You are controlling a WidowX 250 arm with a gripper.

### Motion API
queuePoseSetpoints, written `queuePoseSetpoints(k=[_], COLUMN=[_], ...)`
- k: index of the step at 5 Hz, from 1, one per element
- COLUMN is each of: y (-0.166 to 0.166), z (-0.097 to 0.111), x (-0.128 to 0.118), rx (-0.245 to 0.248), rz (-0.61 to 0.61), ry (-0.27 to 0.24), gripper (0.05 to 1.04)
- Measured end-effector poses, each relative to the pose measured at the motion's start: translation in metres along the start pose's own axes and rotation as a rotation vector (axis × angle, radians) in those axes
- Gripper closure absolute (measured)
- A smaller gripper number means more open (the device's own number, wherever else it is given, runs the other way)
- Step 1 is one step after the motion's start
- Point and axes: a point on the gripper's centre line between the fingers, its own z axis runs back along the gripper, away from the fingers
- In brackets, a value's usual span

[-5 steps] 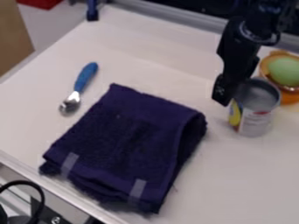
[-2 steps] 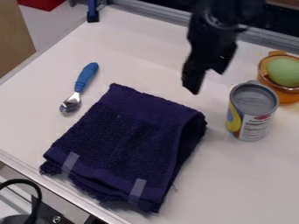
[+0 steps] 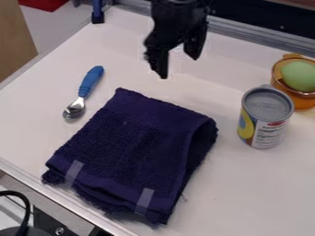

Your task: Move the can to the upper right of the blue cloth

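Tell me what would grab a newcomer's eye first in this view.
Most likely the folded dark blue cloth, the largest loose thing on the white table, lying near its middle. Next might come the black gripper, hanging open above the cloth's far edge, and the upright can to the cloth's right in the picture. Behind the can, the pale green egg-shaped thing in an orange bowl adds bright color.

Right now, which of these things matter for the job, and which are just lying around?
For the job:
- can
- blue cloth
- gripper

Just lying about:
- spoon with a blue handle
- orange bowl
- green, rounded thing in the bowl
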Motion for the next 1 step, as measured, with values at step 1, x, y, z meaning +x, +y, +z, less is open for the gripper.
queuePoseSetpoints(k=[1], y=[0.0138], z=[-0.0062], x=[-0.0009], rx=[-0.001], rz=[-0.269], ry=[0.069], gripper=[0.084])
